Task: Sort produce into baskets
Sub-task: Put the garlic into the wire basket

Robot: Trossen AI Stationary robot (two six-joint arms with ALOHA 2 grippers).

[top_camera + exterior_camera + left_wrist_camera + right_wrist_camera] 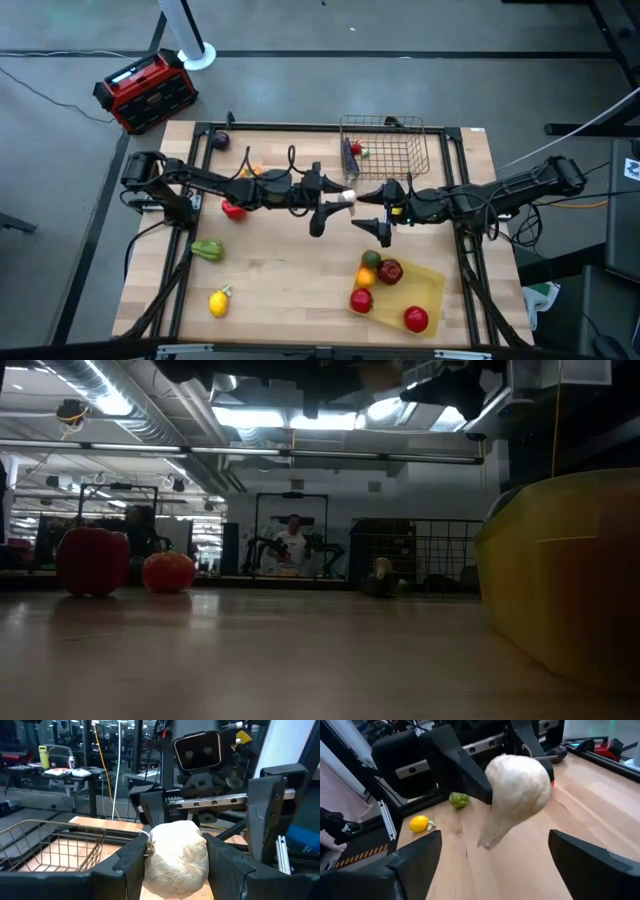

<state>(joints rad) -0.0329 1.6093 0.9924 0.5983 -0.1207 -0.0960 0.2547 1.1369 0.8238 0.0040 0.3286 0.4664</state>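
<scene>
The left gripper [345, 198] is clamped on a pale cream garlic bulb, held above the table [290, 290] near the centre of the overhead frame. In the left wrist view the two dark fingers [131, 865] press against both sides of the garlic bulb. Facing it from the right, the right gripper [382, 215] has its jaws spread wide apart, holding nothing; in the right wrist view the garlic bulb hangs between and beyond its fingers [415, 860].

Just above the two grippers in the overhead frame sits the wire basket [383, 148], with a few small items at its left side. At lower right lies the yellow tray [428, 285], holding red apples [390, 271], an orange piece and a green one.

Loose produce lies on the left half of the table: a red pepper [233, 209] under the left arm, a green pepper [208, 250] below it, a lemon [218, 302] at lower left, a purple eggplant [221, 141] at upper left, and an orange item [250, 172] near it. A red-and-black box [145, 92] stands on the floor, upper left.
</scene>
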